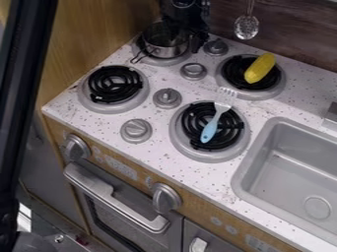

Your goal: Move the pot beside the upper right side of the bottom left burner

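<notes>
One metal pot [166, 50], upright on the rear left burner [156, 62], above and to the right of the front left burner [114, 88], with a thin handle angled down toward that same front left burner. Just above and beside the pot, in the same direction from the front left burner, the black gripper [187, 28], perhaps at the pot's rim; too dark there to be sure of contact, and impossible to tell whether wide, narrow or closed on anything. Immediately right of the front left burner, a grey knob [167, 98]; below that knob and to its left, another knob [136, 130]. Farther right and lower than the front left burner, a fork [210, 130] with a blue handle, lying across the front right burner [191, 153]. Well right of the front left burner and slightly higher, yellow toy corn [259, 68] on the rear right burner [273, 91]. Beyond all these to the right, a grey sink [245, 174].
</notes>
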Robot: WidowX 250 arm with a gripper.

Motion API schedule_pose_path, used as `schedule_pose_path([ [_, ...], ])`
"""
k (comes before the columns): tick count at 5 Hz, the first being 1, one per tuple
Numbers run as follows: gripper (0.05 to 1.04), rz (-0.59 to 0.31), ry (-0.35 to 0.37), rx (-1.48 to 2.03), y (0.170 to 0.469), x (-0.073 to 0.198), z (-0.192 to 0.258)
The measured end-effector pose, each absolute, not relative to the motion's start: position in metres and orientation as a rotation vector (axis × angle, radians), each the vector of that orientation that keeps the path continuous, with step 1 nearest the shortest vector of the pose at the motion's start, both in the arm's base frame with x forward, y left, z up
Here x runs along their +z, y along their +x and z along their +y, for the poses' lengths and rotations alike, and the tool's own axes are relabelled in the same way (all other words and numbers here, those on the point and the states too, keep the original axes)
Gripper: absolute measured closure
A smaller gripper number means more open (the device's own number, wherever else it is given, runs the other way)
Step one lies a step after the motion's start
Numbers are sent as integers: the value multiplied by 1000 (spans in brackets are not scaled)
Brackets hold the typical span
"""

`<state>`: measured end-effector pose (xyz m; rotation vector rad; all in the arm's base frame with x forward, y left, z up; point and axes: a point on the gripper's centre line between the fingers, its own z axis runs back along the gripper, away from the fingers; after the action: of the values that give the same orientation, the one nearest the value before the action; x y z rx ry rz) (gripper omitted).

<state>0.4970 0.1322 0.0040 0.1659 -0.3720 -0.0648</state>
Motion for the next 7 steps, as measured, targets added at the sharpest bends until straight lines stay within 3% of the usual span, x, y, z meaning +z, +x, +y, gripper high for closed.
schedule_pose_path([
  [2, 114, -334, 169, -14, 492, -19, 151],
  [4, 709, -345, 152, 6, 493, -19, 152],
  [5, 930, -340, 160, -1, 491, -22, 152],
  [6, 1012, -341, 151, 16, 488, -29, 150],
  [7, 1018, -343, 143, 15, 489, -28, 148],
])
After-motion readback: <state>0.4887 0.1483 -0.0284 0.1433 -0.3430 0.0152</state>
